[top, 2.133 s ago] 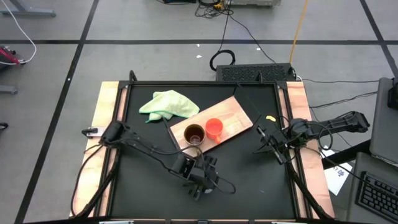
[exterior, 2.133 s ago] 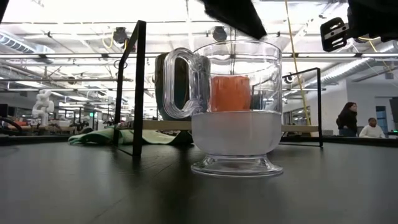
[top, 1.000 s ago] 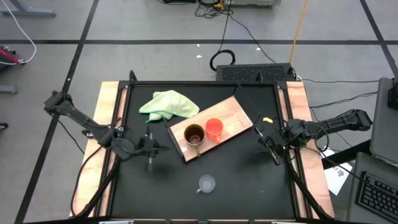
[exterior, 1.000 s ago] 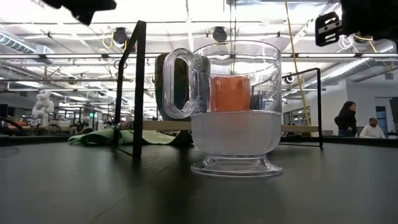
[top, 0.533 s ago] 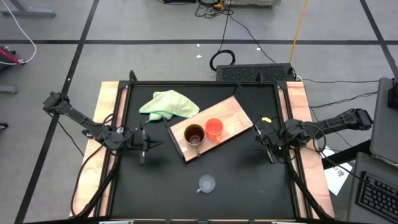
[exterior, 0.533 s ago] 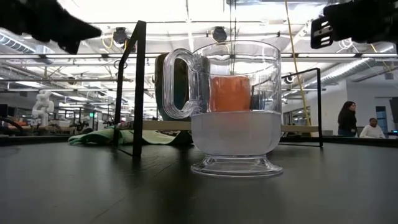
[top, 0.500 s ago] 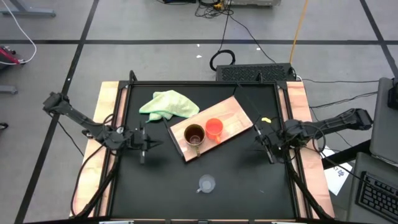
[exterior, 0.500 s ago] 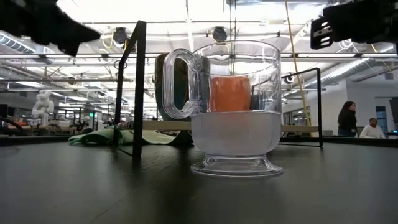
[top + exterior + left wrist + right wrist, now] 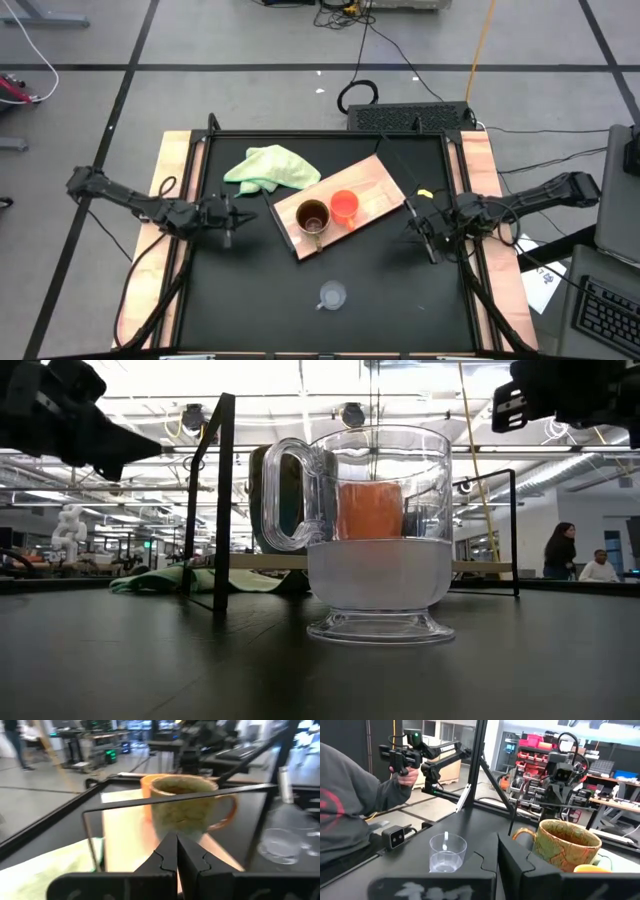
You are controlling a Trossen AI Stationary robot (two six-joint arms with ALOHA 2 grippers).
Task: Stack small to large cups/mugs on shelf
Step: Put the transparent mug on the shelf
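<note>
The left gripper (image 9: 229,222) hung over the left part of the black counter (image 9: 260,290), its fingers pressed together on nothing, pointing toward the board. Beyond it, near the far edge, a pale green cloth (image 9: 270,167) lay crumpled, its right side just beside the shelf (image 9: 380,182). The shelf was a light-wood board lying at a slant across the middle of the counter. On its near-left end stood the tan-brown mug (image 9: 312,216), and the orange cup (image 9: 344,206) stood right beside it on the right, both upright. The clear glass cup (image 9: 332,295) stood upright by itself on the bare counter, nearer the front edge and well apart from the shelf; in the low view (image 9: 371,535) it filled the foreground. At the right side of the counter, the right gripper (image 9: 428,237) hovered with its fingers closed and empty, apart from every cup.
</note>
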